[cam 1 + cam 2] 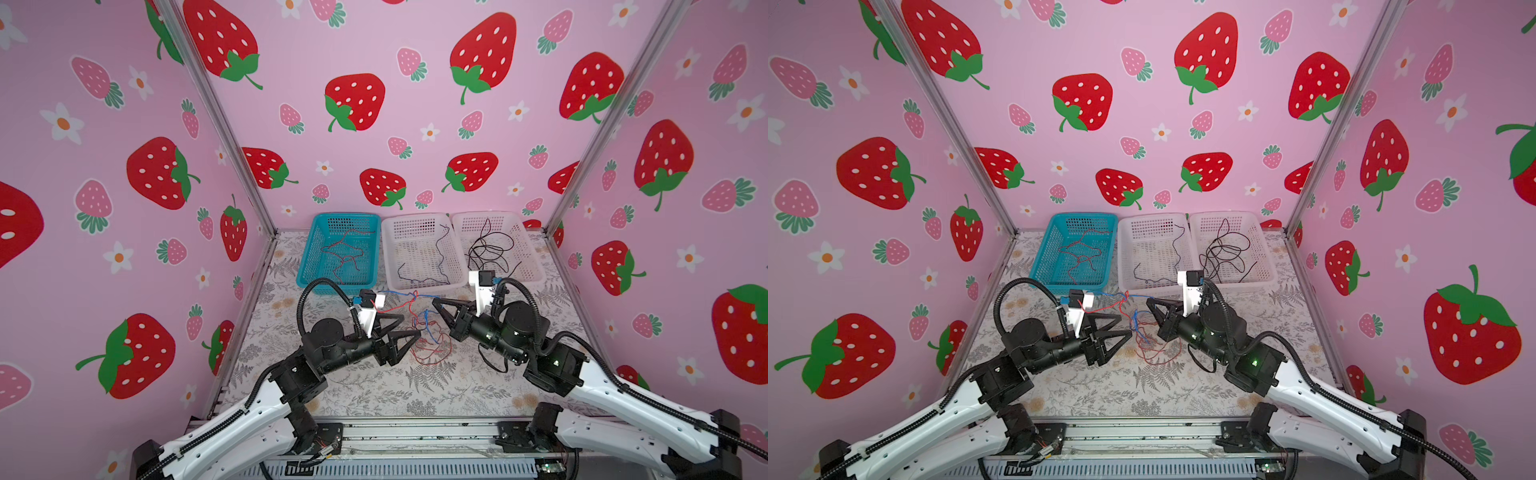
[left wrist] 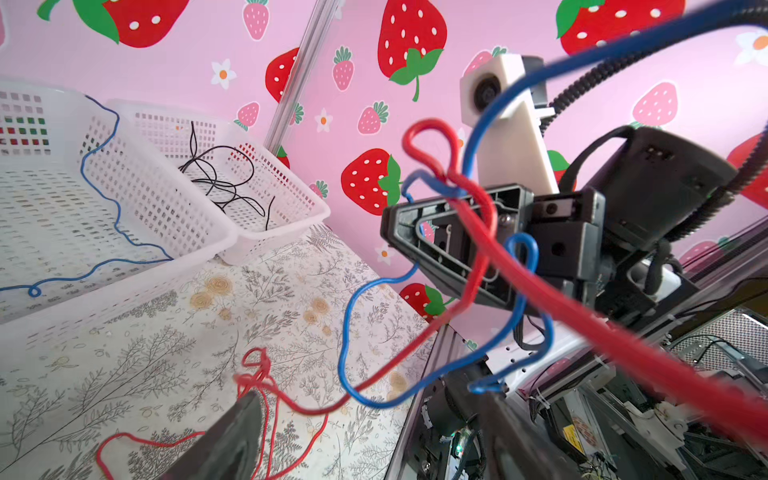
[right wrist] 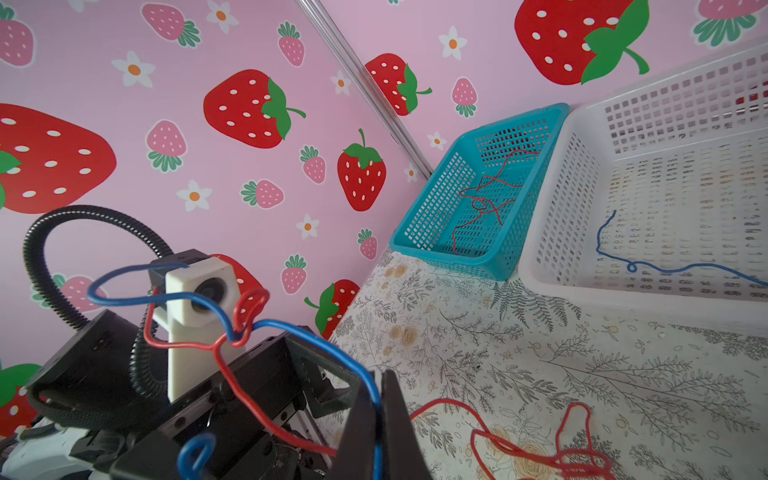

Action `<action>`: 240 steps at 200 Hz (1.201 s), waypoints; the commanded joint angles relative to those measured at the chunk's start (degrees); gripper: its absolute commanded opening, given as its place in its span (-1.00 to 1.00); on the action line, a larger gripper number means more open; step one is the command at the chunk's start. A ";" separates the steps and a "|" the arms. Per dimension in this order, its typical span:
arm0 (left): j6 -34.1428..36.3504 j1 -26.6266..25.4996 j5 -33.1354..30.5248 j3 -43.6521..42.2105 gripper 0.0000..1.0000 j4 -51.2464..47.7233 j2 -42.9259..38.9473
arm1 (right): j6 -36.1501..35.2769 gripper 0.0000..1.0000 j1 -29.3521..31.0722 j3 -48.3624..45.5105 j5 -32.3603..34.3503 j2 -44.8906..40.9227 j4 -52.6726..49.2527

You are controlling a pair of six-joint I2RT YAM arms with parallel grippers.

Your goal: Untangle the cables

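1. Currently the knot (image 1: 414,296) joining the red cable (image 2: 582,309) and blue cable (image 3: 274,322) hangs just off the near corner of the teal basket (image 1: 338,249), above the counter (image 1: 374,395).
2. Clamped on the blue cable beyond it, the right gripper (image 1: 435,300) could cinch that knot by pulling.
3. Jaws wide and empty, the left gripper (image 1: 410,325) may pinch both strands.
4. Both cables seem looped around its camera mount (image 3: 195,299); retreating could snag.

I see a thin blue wire (image 2: 340,357) and a thin red wire (image 2: 430,122) knotted together above the counter (image 1: 374,386), loops trailing onto it. In the teal mesh basket (image 3: 428,208) lies another red wire (image 3: 484,202), with a dark blue wire (image 3: 665,270) and a black wire (image 2: 193,141) in white baskets (image 1: 390,257).
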 commanded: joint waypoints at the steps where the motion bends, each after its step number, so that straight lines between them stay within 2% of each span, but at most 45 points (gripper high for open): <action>1: 0.38 -0.90 -1.18 2.61 0.62 6.74 0.73 | -0.71 -1.00 0.87 0.41 0.87 -1.08 0.20; 26: 0.48 -1.78 -2.03 2.96 0.62 7.80 1.59 | -0.66 -1.00 1.46 -0.12 0.66 -0.94 0.76; 67: 1.20 -2.09 -3.77 4.12 0.49 5.90 2.02 | -0.49 -1.00 2.45 0.00 0.72 -0.72 1.61; 97: 1.48 -2.18 -6.09 3.61 0.52 4.83 -0.79 | -0.93 -1.00 3.00 -0.50 2.13 -1.11 0.86; 110: 1.74 -2.24 -7.94 2.79 0.58 4.37 -2.14 | -0.84 -1.00 3.08 -0.90 2.14 -1.64 0.91; 126: 1.67 -2.19 -10.97 2.25 0.56 3.81 -2.91 | -0.96 -1.00 3.25 -1.00 1.06 -1.71 1.59; 150: 1.44 -2.24 -9.50 3.45 0.24 3.77 -1.32 | -1.10 -1.00 3.95 -0.89 0.61 -1.39 2.02; 169: 0.89 -2.24 -9.28 4.23 0.21 4.14 -0.14 | -1.19 -1.00 4.64 -0.82 0.63 -1.03 2.14; 177: 0.85 -2.18 -7.34 4.39 0.16 4.20 0.14 | -0.96 -1.00 4.91 -0.88 0.93 -1.12 2.21; 189: 0.92 -2.21 -6.98 4.47 -0.07 3.63 0.24 | -0.97 -1.00 5.10 -1.06 1.11 -1.39 2.57; 214: 0.66 -2.22 -7.68 3.89 -0.37 2.86 -1.17 | -1.07 -1.00 5.20 -1.26 3.14 -2.04 1.42; 240: -0.60 -2.23 -7.49 3.44 -0.84 2.09 -2.80 | -1.12 -1.00 5.20 -1.70 9.32 -2.65 -0.73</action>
